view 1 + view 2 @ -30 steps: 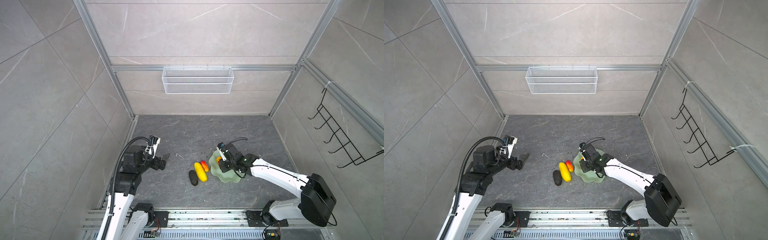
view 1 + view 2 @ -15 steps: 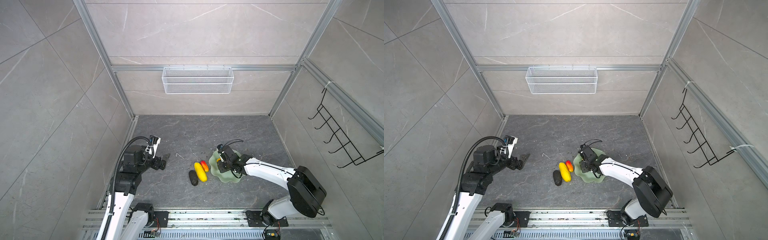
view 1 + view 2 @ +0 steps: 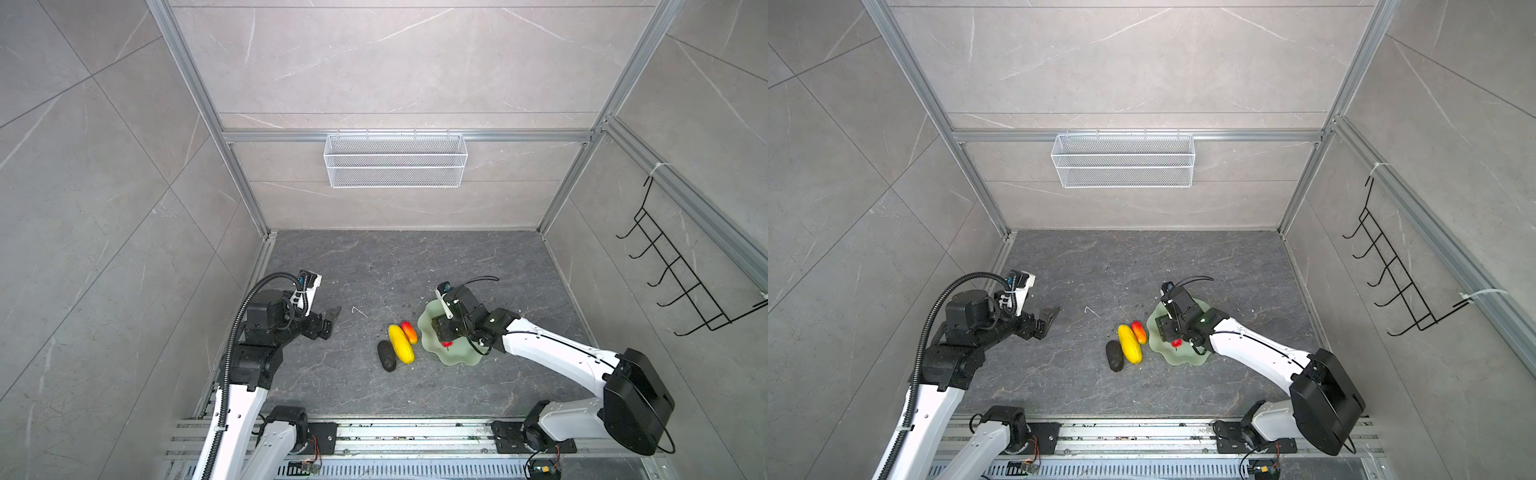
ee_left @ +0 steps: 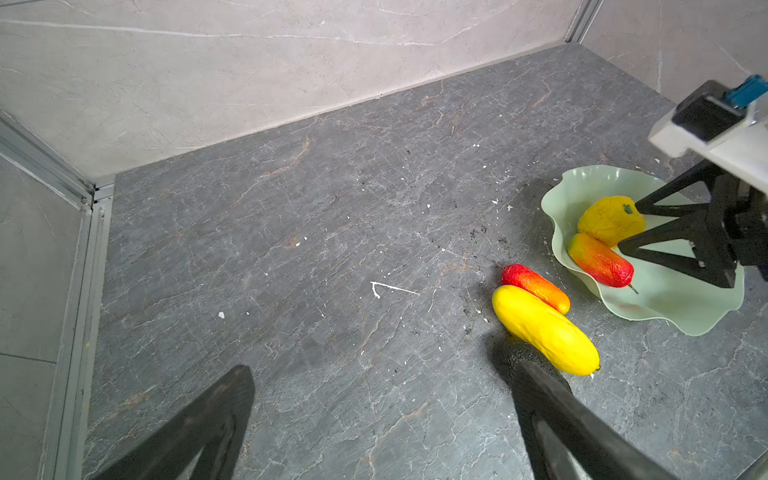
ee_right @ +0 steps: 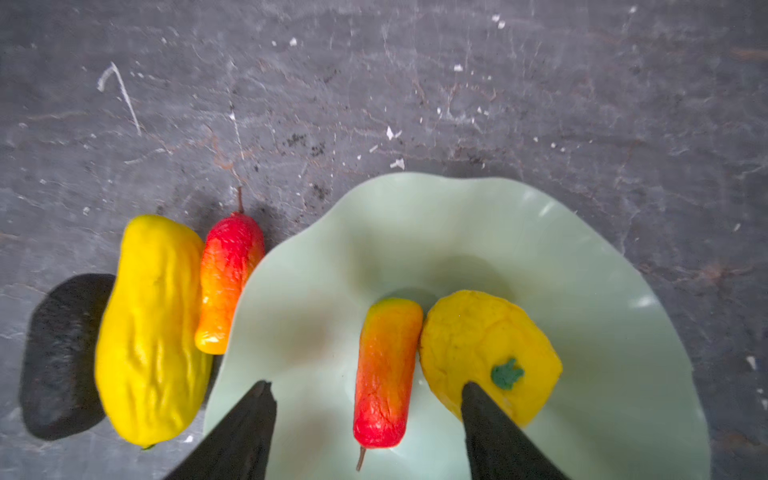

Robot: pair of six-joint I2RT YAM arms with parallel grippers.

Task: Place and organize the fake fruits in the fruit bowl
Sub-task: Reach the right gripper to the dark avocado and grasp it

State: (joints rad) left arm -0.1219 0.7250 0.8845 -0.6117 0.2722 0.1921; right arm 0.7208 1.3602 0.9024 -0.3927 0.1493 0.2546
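The pale green fruit bowl [image 3: 461,357] [image 3: 1183,358] [image 5: 415,232] sits right of centre on the dark floor. In it a red-orange fruit [image 5: 384,374] lies against the bumpy yellow citrus [image 5: 486,345] [image 4: 611,220]. My right gripper [image 5: 365,386] [image 3: 442,332] hovers over them, open, its fingers straddling the red-orange fruit without touching it. Just left of the bowl lie another red-orange fruit [image 3: 409,331] [image 5: 230,282], a long yellow fruit [image 3: 401,344] [image 5: 149,332] and a dark fruit [image 3: 387,355] [image 5: 62,353], side by side. My left gripper [image 4: 384,370] [image 3: 330,320] is open and empty, far left of them.
A white wire mesh basket [image 3: 395,160] hangs on the back wall. A black hook rack [image 3: 685,286] is fixed to the right wall. Aluminium rails [image 3: 374,434] carrying both arm bases run along the front edge. Walls enclose the floor on three sides.
My right gripper has opened over the bowl and let go of the red-orange fruit, which now lies beside the citrus. The left arm has not moved.
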